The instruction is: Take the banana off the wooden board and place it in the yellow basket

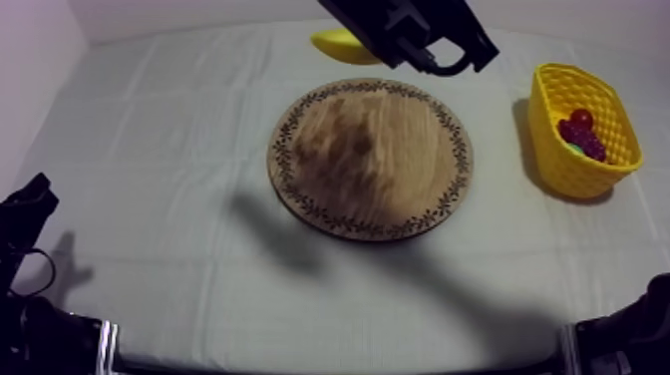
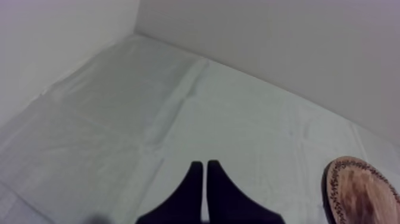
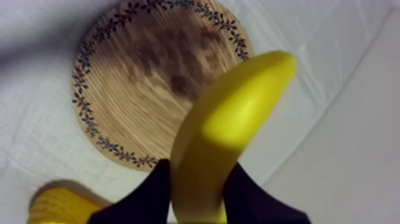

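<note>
A grey-white cloth covers the whole table, pressed into a grid of faint fold lines, with soft creases running toward the far edge. Plain pale walls close the table in at the back and at the left. In the left wrist view two of these walls meet in a corner just beyond the cloth's far edge. The round wooden board with a patterned rim lies near the middle of the table with its top bare. A broad soft shadow falls across the cloth just in front of it. The yellow plastic toy banana is off the board, raised above the table beyond the board's far rim and partly hidden under the black right arm that comes in from the upper right. In the right wrist view the right gripper is clamped round the banana's lower part, one black finger on each side, and the fruit's free end points out over the board's rim and the cloth beside it. The yellow woven-look basket stands well apart from the board at the table's right side. It holds a small red fruit and a dark bunch of grapes. The left gripper rests low over bare cloth at the table's left edge, its fingers pressed together as a narrow wedge with nothing between them.
</note>
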Robot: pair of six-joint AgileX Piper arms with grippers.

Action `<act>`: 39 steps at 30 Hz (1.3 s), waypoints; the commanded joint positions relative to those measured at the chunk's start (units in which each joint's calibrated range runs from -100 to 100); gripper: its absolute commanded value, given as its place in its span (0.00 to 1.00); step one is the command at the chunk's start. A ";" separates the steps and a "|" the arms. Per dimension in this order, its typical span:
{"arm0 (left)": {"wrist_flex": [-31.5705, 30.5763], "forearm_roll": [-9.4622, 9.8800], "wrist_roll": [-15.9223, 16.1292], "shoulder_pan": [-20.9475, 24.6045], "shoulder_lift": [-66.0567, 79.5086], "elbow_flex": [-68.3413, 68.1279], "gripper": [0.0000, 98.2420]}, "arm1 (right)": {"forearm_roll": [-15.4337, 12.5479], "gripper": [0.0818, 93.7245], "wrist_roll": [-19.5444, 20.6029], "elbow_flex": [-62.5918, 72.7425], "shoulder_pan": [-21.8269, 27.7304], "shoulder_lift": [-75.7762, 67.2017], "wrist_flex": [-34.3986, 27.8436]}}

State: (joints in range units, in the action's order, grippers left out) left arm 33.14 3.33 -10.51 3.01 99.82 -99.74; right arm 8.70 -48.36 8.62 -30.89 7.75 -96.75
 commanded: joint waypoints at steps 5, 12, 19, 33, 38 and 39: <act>0.00 0.02 0.02 -0.01 0.00 -0.03 0.00 | -0.18 0.18 4.70 -1.11 0.82 -0.28 0.55; 0.00 0.02 0.00 -0.01 0.00 -0.03 0.00 | 0.59 0.18 10.44 1.10 3.30 0.88 0.55; 0.00 0.02 -0.01 -0.01 0.00 -0.03 0.00 | 1.92 0.17 16.12 2.32 6.71 1.85 -0.06; 0.00 0.02 -0.01 -0.01 0.00 -0.03 0.00 | 3.49 0.18 25.61 1.21 13.87 1.66 -0.50; 0.00 0.02 -0.01 -0.01 0.00 -0.03 0.00 | 3.48 0.18 27.93 0.18 16.77 1.18 -0.60; 0.00 0.02 0.00 -0.01 0.00 -0.03 0.00 | 3.36 0.18 28.35 -0.01 17.40 1.07 -0.62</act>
State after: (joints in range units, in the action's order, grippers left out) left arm 33.14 3.33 -10.51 3.01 99.82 -99.74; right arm 12.26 -20.68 8.70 -14.41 8.86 -97.44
